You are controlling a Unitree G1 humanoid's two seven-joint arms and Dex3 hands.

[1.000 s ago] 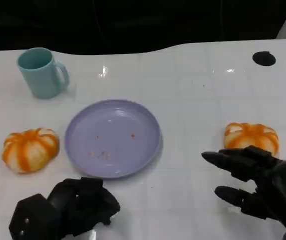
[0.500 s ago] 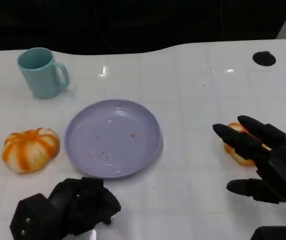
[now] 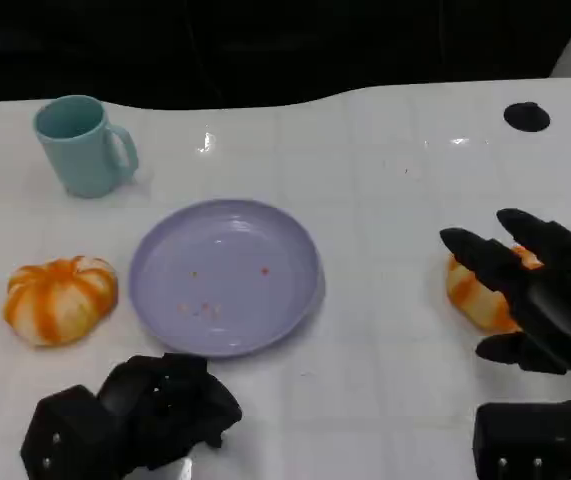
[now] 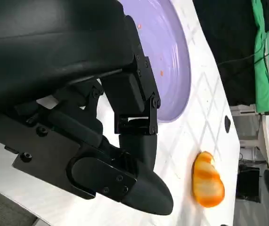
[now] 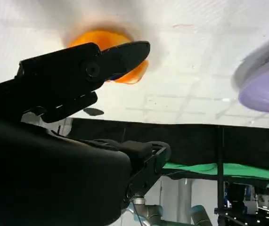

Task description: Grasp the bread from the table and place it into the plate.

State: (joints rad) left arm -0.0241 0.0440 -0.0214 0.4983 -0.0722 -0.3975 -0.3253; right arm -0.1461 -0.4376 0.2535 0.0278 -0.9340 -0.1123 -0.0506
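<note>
Two orange-and-white striped breads lie on the white table. One bread (image 3: 60,298) sits left of the lavender plate (image 3: 165,260), which holds a few crumbs. The other bread (image 3: 470,295) lies right of the plate, partly hidden under my right hand (image 3: 530,290). That hand hovers over it with fingers spread, holding nothing. The right wrist view has this bread (image 5: 133,74) just beyond a finger (image 5: 77,70). My left hand (image 3: 130,415) rests near the table's front edge, fingers curled in on nothing. The left wrist view shows the plate (image 4: 174,52) and the far bread (image 4: 207,181).
A teal mug (image 3: 85,145) stands at the back left. A small black disc (image 3: 527,116) lies on the table at the back right. The table's far edge meets a dark background.
My right hand has moved forward over the right bread, covering more of it, fingers still spread. The left hand, plate and left bread have not moved.
</note>
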